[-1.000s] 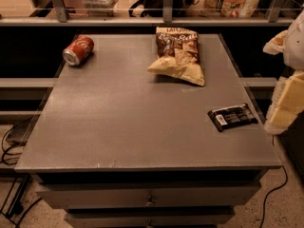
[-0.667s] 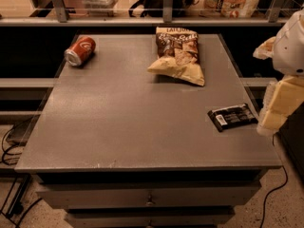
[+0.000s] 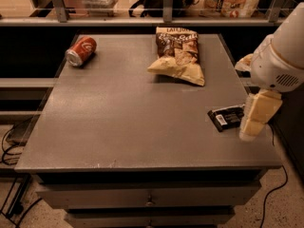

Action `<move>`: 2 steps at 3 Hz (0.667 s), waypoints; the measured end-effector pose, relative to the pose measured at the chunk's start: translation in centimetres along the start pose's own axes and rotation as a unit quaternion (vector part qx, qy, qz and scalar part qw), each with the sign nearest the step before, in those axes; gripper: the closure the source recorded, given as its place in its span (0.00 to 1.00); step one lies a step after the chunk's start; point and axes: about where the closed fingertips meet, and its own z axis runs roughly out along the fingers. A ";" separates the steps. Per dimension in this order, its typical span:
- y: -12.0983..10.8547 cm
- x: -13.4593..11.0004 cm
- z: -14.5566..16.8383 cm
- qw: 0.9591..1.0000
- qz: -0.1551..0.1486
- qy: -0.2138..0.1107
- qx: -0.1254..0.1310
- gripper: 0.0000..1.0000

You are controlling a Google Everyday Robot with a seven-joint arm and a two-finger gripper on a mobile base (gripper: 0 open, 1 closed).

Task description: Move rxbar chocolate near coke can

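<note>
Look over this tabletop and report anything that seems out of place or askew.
The coke can lies on its side at the far left corner, not upright. The gripper hangs beside the rxbar chocolate.

Gripper (image 3: 251,127) held over the right edge of a grey table (image 3: 118,127).
The rxbar chocolate (image 3: 227,118) is seen flat just beside it; the coke can (image 3: 81,51) is laid on its side far left, well apart.

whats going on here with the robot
The robot's gripper hangs at the right edge of the table, just beside the rxbar, which lies flat there, not yet lifted. The coke can lies on its side at the far left corner; a chip bag sits at the back middle.
</note>
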 end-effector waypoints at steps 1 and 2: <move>-0.9 -0.2 2.5 1.000 -0.006 -0.002 -0.001 0.00; -2.0 0.1 4.6 1.000 -0.002 -0.003 -0.003 0.00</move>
